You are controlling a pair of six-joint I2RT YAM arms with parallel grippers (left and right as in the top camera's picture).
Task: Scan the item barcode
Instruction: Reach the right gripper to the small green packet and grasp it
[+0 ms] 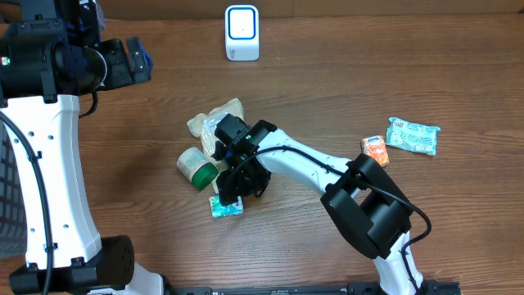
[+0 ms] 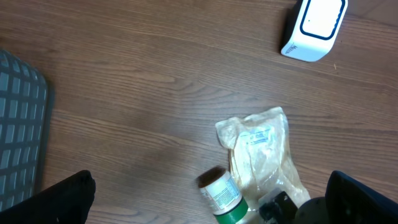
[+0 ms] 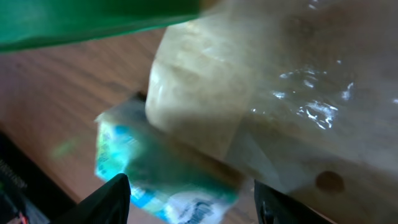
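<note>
We take the bag (image 1: 214, 120) for the item. It lies mid-table, well nearer than the scanner (image 1: 241, 33). A bottle (image 1: 196, 167) rests against its near-left side, and a packet (image 1: 226, 206) lies nearer again. The right gripper (image 1: 233, 182) sits low among these three, jaws about half apart with the bag's film and the packet between them; we cannot tell whether they press on anything. The left gripper (image 1: 137, 59) hangs far left, spread wide and empty. We judge the bag light, soft and slippery, likely to sag and crinkle. We would pinch a flat sealed edge, clear of the label (image 2: 258, 137), so the barcode stays smooth and unhidden.
</note>
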